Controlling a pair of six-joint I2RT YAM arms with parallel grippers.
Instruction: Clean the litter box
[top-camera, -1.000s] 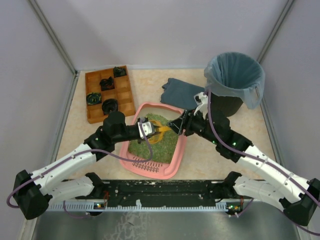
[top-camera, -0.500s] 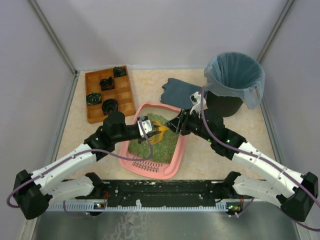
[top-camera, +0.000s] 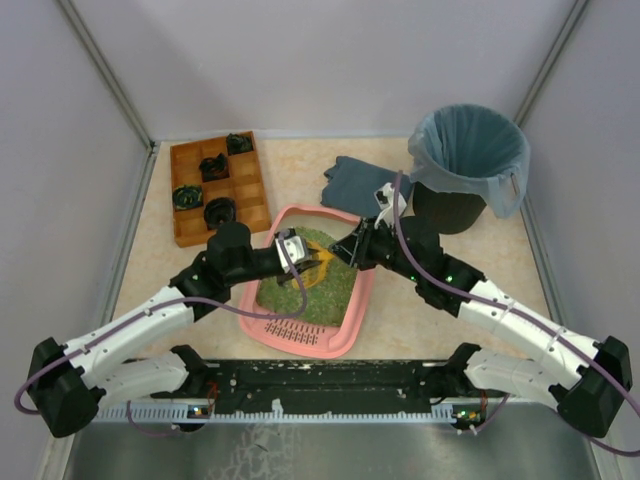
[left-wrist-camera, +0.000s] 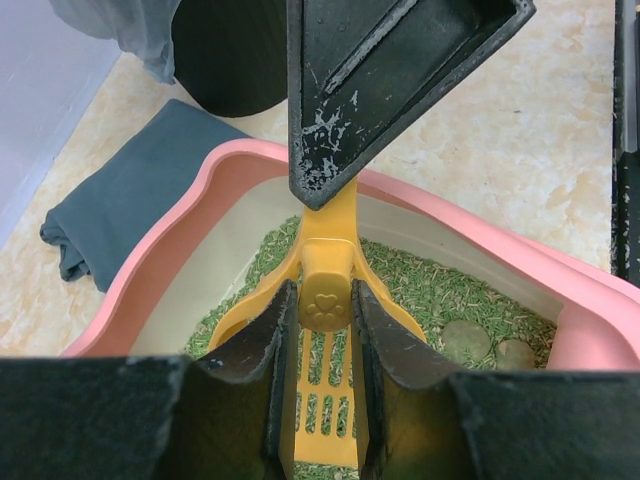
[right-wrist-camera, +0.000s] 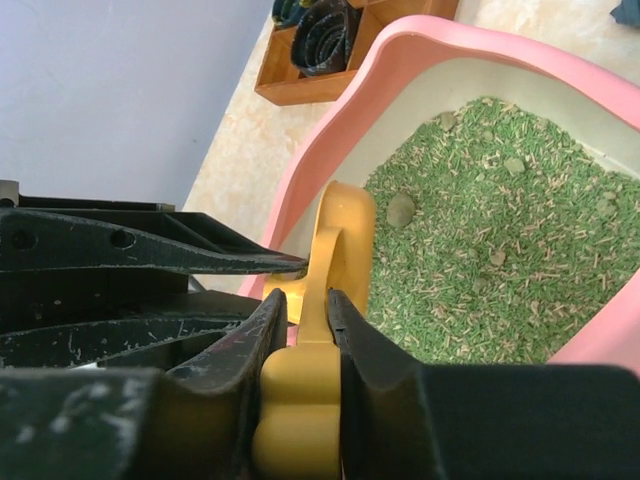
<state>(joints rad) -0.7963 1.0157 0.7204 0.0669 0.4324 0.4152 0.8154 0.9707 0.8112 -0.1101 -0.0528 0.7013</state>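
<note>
Litter box (top-camera: 298, 338) lay at the centre of the top view, pink, with its slotted grille toward the lower edge and green litter (right-wrist-camera: 500, 250) inside. We saw both arms meeting over it at a yellow scoop (top-camera: 316, 270). On one side the left gripper (left-wrist-camera: 325, 335) had its fingers pressed against the scoop's paw-stamped handle, and the right gripper (right-wrist-camera: 308, 318) was clamped on the scoop from the opposite side. Several rounded clumps (right-wrist-camera: 401, 208) lay in the litter. At upper left stood a wooden tray (top-camera: 190, 160) and at upper right a bagged bin (top-camera: 470, 140). A grey cloth (top-camera: 358, 180) lay between them, just above the box.
</note>
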